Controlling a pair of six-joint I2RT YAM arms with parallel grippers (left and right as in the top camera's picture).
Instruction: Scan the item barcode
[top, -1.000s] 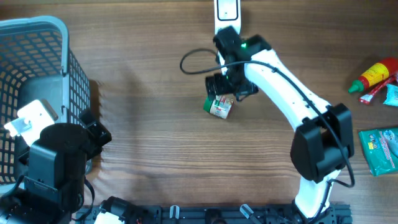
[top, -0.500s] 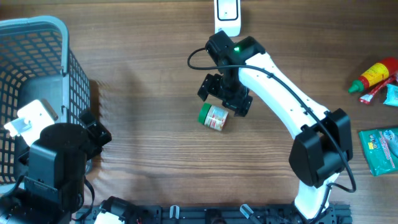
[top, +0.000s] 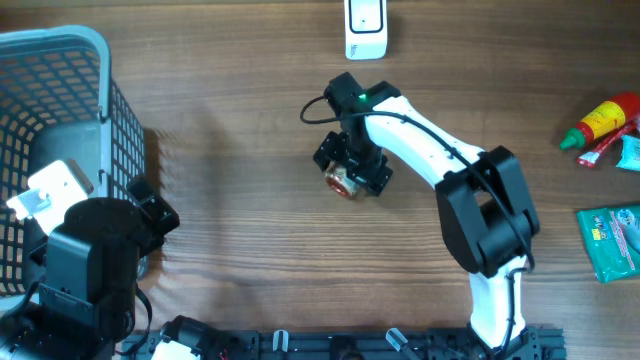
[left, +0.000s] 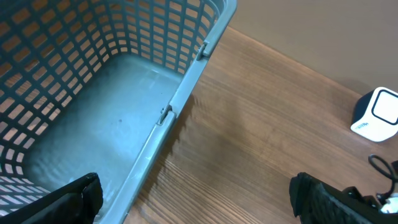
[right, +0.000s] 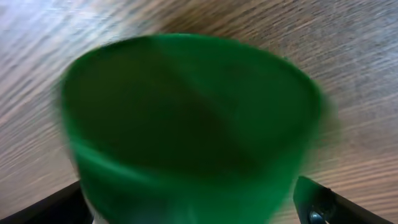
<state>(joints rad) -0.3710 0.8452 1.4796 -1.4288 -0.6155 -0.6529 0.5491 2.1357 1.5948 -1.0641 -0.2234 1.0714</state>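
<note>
We're seeing right tool (top: 352, 168) jaws apart, straddling a round green-lidded jar (right: 186, 124) on wood-grain worktop (top: 230, 200); left tool (left: 194, 196) gaping wide, hanging over blue plastic lattice basket (left: 180, 93).

Count, overhead view:
- Arms: two. Tools: two, left tool (left: 199, 205) and right tool (top: 352, 167).
- Blue mesh basket (top: 60, 45): one.
- White scanner (top: 365, 25): one.
- Green-capped jar (top: 345, 183): one.
- Red bottle (top: 603, 120): one.
- Packets: two, green packet (top: 608, 240) and teal packet (top: 630, 152).
- Wooden surface (top: 220, 250): one.
</note>
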